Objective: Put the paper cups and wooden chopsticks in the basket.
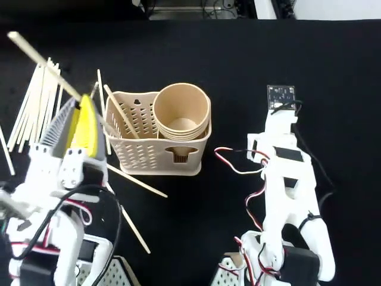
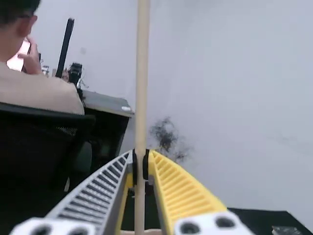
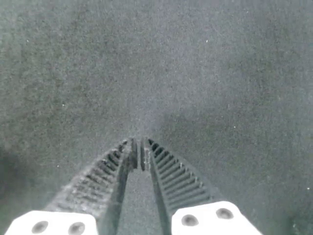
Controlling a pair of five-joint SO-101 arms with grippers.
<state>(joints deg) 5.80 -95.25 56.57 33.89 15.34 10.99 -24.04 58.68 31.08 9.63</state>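
My left gripper (image 1: 80, 101) is raised left of the beige basket (image 1: 156, 156) and shut on one wooden chopstick (image 1: 41, 58), which sticks up and to the left from its tip. In the left wrist view the chopstick (image 2: 142, 78) stands straight up out of the shut gripper (image 2: 140, 161). Stacked paper cups (image 1: 181, 110) sit in the basket's right half, and a chopstick (image 1: 122, 113) leans in its left half. Several loose chopsticks (image 1: 33, 110) lie fanned on the black table at the far left. My right gripper (image 3: 140, 152) is shut and empty just above the black cloth, right of the basket.
Two more chopsticks (image 1: 136, 182) lie on the table in front of the basket, near the left arm's base. A small dark board (image 1: 281, 93) is mounted on the end of the right arm. Red and white cables (image 1: 235, 164) hang between the basket and the right arm.
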